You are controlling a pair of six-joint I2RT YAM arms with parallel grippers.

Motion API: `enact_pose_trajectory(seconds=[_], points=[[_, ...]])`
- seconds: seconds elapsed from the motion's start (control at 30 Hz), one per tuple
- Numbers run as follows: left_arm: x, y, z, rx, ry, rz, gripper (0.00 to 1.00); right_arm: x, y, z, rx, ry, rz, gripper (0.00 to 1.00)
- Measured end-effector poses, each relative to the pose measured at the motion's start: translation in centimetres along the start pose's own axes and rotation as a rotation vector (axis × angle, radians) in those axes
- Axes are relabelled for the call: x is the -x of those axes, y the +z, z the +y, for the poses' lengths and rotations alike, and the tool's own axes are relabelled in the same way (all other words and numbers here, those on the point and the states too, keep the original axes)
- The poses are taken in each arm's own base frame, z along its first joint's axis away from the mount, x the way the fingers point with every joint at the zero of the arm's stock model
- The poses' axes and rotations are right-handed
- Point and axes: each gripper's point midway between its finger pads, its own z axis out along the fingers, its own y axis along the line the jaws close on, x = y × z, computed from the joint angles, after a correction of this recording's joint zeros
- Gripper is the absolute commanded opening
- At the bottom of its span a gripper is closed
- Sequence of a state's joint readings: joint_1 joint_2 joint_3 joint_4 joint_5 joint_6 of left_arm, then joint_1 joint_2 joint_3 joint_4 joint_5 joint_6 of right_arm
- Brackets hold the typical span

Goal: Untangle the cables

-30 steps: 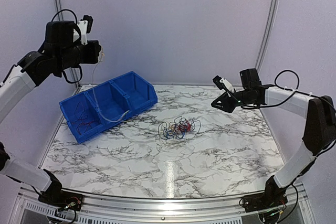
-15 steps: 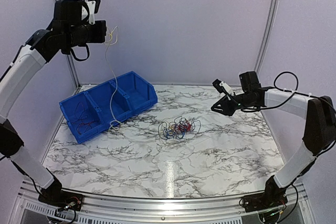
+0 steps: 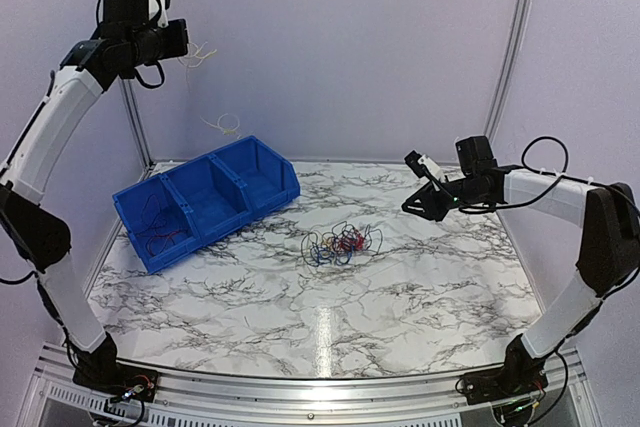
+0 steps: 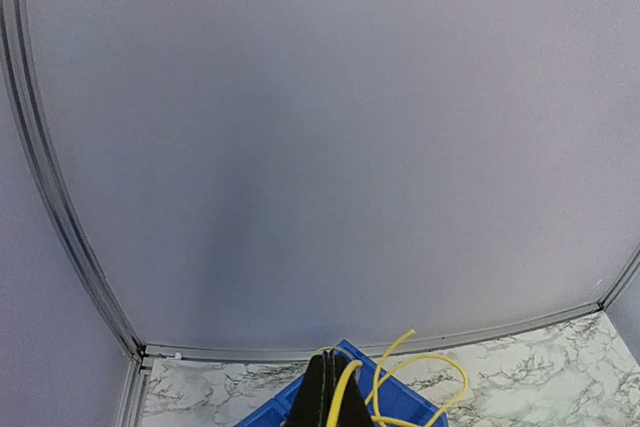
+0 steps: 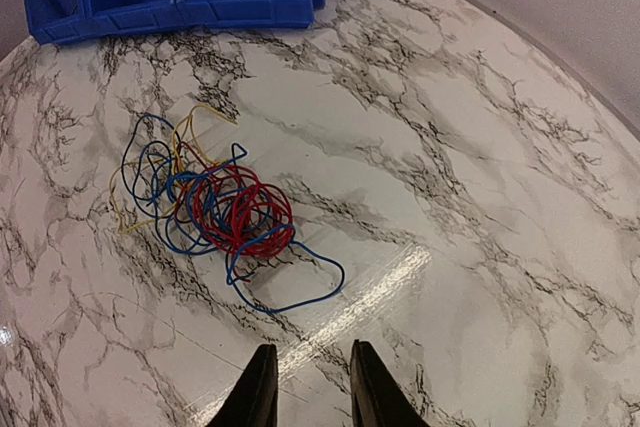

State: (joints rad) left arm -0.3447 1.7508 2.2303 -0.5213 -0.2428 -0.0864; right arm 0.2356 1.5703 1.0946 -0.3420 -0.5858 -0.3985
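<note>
The table (image 3: 430, 292) spreads under both arms. The blue bin (image 3: 205, 202) sits far below the left gripper (image 3: 187, 39). The tangled bundle of cables (image 5: 215, 207) lies just ahead of the right gripper (image 5: 312, 347), whose fingers stand slightly apart and empty. The left fingers pinch a yellow cable (image 4: 432, 356), which dangles free beneath. So thin a strand could slip out or swing wide of the bin.

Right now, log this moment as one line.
left jaws: shut on yellow wire, high over blue bin | right jaws: open, empty, hovering near cable bundle | cable bundle: lying on table
</note>
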Motion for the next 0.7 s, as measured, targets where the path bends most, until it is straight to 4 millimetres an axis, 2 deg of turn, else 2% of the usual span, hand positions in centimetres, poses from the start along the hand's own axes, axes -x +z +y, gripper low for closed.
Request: enact_pose_trajectory(seconds=[0.23, 0.53, 0.7], points=[[-2.8, 2.3, -0.1, -0.006, 0.006, 0.065, 0.0, 0.0, 0.0, 0.0, 0.0, -0.006, 0.001, 0.26], [-2.8, 2.1, 0.7, 0.009, 0.008, 0.067, 0.0, -0.1, 0.0, 0.1, 0.002, -0.013, 0.005, 0.27], [-4.2, 1.4, 1.3, 0.023, 0.017, 0.098, 0.0, -0.2, 0.0, 0.1, 0.004, -0.012, 0.008, 0.27]])
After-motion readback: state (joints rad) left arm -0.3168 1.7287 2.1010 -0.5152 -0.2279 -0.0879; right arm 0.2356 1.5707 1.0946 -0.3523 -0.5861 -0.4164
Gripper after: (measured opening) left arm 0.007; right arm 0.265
